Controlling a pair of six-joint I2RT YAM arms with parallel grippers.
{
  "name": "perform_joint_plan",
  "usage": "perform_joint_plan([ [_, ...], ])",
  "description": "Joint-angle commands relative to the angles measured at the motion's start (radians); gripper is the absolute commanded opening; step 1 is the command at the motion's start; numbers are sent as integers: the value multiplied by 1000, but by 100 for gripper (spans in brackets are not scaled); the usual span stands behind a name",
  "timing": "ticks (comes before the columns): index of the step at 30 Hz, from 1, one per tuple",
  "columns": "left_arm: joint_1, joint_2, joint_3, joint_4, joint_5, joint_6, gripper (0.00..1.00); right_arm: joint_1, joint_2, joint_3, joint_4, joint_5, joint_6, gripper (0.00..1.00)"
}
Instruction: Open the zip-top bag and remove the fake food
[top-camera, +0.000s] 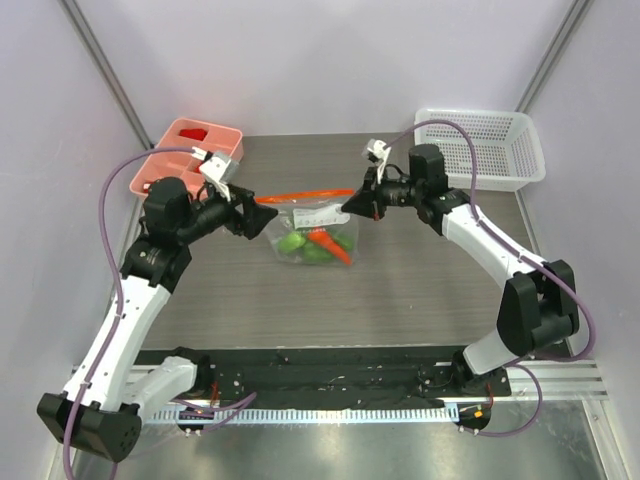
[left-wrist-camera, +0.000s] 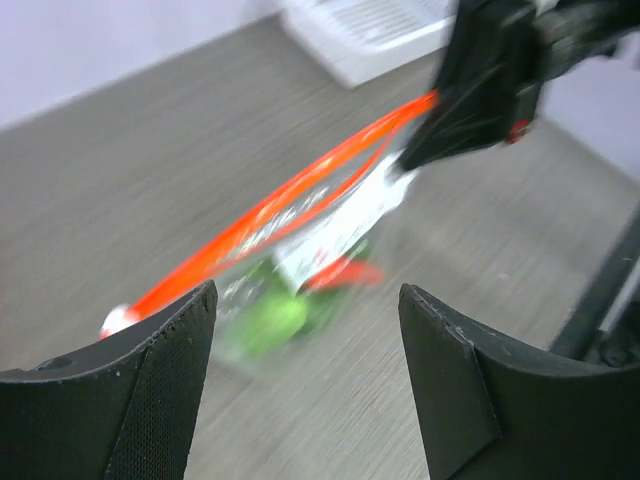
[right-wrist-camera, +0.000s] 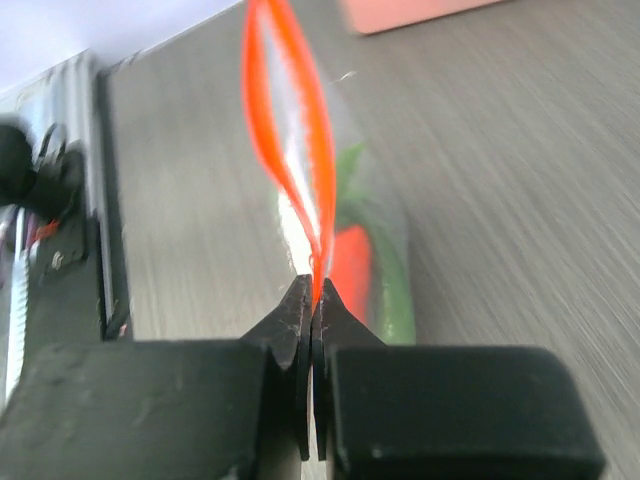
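The clear zip-top bag (top-camera: 312, 228) hangs above the table's middle, its orange-red zip strip (top-camera: 305, 196) on top. My right gripper (top-camera: 348, 208) is shut on the strip's right end; in the right wrist view (right-wrist-camera: 315, 290) the strip's two sides (right-wrist-camera: 290, 120) bow apart beyond the jaws. My left gripper (top-camera: 263, 216) is open at the strip's left end; in the left wrist view (left-wrist-camera: 305, 295) that end (left-wrist-camera: 125, 318) lies by the left finger, not pinched. The fake food sits low in the bag: green pieces (top-camera: 295, 243) (left-wrist-camera: 268, 322) and an orange-red carrot piece (top-camera: 330, 244) (right-wrist-camera: 350, 262).
A pink tray (top-camera: 200, 148) with small red blocks stands at the back left, just behind my left arm. A white mesh basket (top-camera: 490, 148) stands at the back right; it also shows in the left wrist view (left-wrist-camera: 360, 30).
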Motion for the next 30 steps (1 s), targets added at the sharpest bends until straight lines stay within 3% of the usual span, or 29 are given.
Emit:
perform_joint_plan([
  [1, 0, 76, 38, 124, 242, -25, 73, 57, 45, 118, -234, -152, -273, 1],
  [4, 0, 180, 127, -5, 319, 29, 61, 63, 88, 156, -296, -191, -286, 1],
  [7, 0, 214, 143, -29, 315, 81, 49, 80, 99, 175, -329, -174, -294, 1],
  [12, 0, 279, 183, -53, 331, 138, 51, 83, 105, 184, -352, -206, -306, 1],
  [17, 0, 407, 246, -154, 416, 164, 42, 88, 91, 185, -369, -203, -315, 1],
  [30, -38, 504, 273, -288, 441, 230, 46, 91, 81, 182, -368, -212, -317, 1],
])
